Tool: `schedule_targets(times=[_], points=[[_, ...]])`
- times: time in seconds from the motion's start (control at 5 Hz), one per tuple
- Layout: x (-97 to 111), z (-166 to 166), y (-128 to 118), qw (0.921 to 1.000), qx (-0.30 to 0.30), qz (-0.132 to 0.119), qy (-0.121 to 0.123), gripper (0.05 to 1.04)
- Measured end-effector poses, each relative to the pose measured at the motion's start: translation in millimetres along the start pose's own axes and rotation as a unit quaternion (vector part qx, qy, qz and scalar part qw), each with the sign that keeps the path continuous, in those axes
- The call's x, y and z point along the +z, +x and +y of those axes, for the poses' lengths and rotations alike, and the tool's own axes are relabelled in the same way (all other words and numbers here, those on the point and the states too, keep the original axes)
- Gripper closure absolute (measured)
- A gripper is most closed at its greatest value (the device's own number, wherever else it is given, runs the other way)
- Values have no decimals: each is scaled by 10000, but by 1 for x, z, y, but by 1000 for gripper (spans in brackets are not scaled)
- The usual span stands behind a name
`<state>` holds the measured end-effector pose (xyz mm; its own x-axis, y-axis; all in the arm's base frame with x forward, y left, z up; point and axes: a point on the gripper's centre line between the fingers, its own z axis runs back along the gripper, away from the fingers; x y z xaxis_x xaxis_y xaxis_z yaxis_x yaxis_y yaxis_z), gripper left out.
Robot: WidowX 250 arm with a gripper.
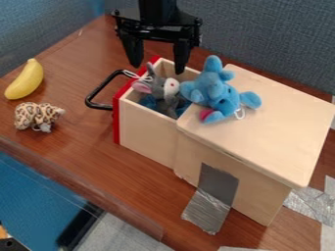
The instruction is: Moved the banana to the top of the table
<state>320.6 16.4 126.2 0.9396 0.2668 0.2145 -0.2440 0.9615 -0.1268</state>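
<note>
The pincer hangs at the upper middle of the view, its 2 black fingers pointing down and standing wide apart, above the red-fronted end of a wooden drawer. The banana lies on the brown counter near the left edge of the view, well apart from the pincer, with its 2 ends aimed toward the upper right and lower left. Just beside it, nearer the camera, is 1 leopard-spotted plush toy. The drawer is pulled out from a pale wooden box, and 1 black handle juts from its red front toward the banana's side of the counter. Inside the drawer sits a grey plush toy with pink ears and a red nose, and some blue material shows beside and below it; I cannot tell what that is. A blue plush toy rests on the box's flat top, at the edge next to the open drawer. A strip of grey tape runs down the side of the box onto the counter, and more silvery tape lies at the lower right. Behind the counter stands a blue-grey panel.
</note>
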Motion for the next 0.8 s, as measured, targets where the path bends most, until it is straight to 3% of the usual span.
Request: schedule_targets(times=[0.2,0.4,0.6,0.8], points=[[-10,1,-6,9998,16,200,-9,83],[-7,40,-17,9987,275,338,-272,84],[6,77,-17,9985,403,136,-344,84],[18,126,-14,9981,574,-119,-172,84]])
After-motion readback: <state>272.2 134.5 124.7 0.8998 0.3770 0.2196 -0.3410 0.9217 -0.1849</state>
